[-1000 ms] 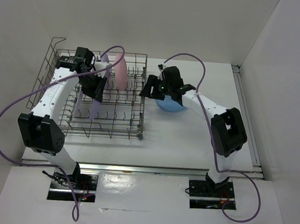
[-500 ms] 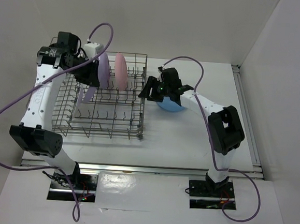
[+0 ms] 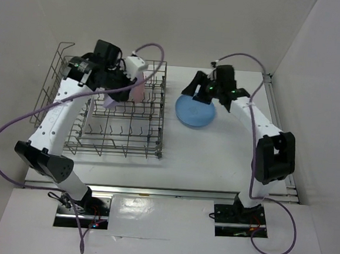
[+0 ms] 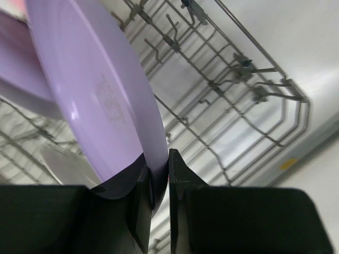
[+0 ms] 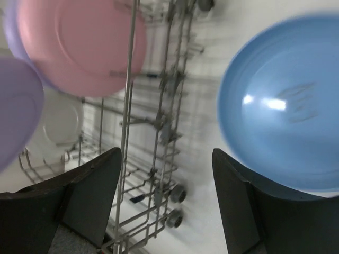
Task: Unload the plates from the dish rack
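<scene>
My left gripper (image 3: 115,92) is shut on the rim of a lavender plate (image 3: 109,103), held tilted above the dish rack (image 3: 122,132). In the left wrist view its fingers (image 4: 180,180) pinch the lavender plate (image 4: 95,90) over the rack's wires (image 4: 238,90). A pink plate (image 3: 139,89) stands upright in the rack. A blue plate (image 3: 194,112) lies flat on the table right of the rack. My right gripper (image 3: 201,91) hangs open over that plate's far edge. The right wrist view shows the open gripper (image 5: 167,196), the blue plate (image 5: 286,106), the pink plate (image 5: 79,42) and a white plate (image 5: 58,127).
The rack's tall wire side (image 3: 52,85) rises at its left. White walls close in the table on the left, back and right. A metal rail (image 3: 281,136) runs along the table's right edge. Purple cables loop above both arms.
The left gripper has closed on the lavender plate and carried it up and rightward over the rack. The right gripper has drawn back and up from the blue plate, which now lies uncovered.
</scene>
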### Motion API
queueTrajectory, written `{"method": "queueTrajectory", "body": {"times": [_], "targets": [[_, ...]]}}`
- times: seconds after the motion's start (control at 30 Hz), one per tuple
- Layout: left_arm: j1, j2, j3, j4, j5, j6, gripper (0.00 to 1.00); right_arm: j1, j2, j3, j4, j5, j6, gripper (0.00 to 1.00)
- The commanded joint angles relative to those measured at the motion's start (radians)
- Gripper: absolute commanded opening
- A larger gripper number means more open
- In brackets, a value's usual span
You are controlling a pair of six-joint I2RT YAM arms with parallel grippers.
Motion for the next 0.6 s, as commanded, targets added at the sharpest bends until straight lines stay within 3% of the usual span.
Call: {"method": "queueTrajectory", "body": {"times": [0.0,0.07,0.13,0.17,0.2,0.27,0.33,0.4,0.57], "targets": [[-0.149,-0.043,-0.056,0.137,-0.209,0.165,0.00,-0.109,-0.095,0.096,-0.043,-0.050,-0.092,0.77],[-0.214,-0.083,-0.121,0.264,-0.358,0.228,0.00,-0.152,-0.095,0.130,-0.065,-0.106,-0.101,0.82],[-0.309,-0.125,-0.271,0.385,-0.521,0.362,0.00,-0.217,-0.095,0.151,-0.075,-0.154,-0.111,0.82],[-0.338,-0.175,-0.402,0.533,-0.573,0.427,0.00,-0.249,-0.095,0.151,-0.053,-0.221,-0.111,0.82],[-0.393,-0.203,-0.473,0.623,-0.657,0.570,0.00,-0.258,-0.095,0.161,-0.037,-0.264,-0.144,0.82],[-0.432,-0.255,-0.614,0.898,-0.702,0.733,0.00,-0.258,-0.095,0.173,-0.014,-0.365,-0.169,0.82],[-0.466,-0.306,-0.777,1.042,-0.711,0.925,0.00,-0.233,-0.086,0.173,0.006,-0.407,-0.180,0.82],[-0.487,-0.306,-0.819,1.088,-0.711,0.981,0.00,-0.194,-0.086,0.173,0.036,-0.450,-0.180,0.82],[-0.573,-0.232,-0.784,1.016,-0.724,0.940,0.00,-0.117,-0.130,0.046,0.167,-0.469,-0.167,0.82]]}}
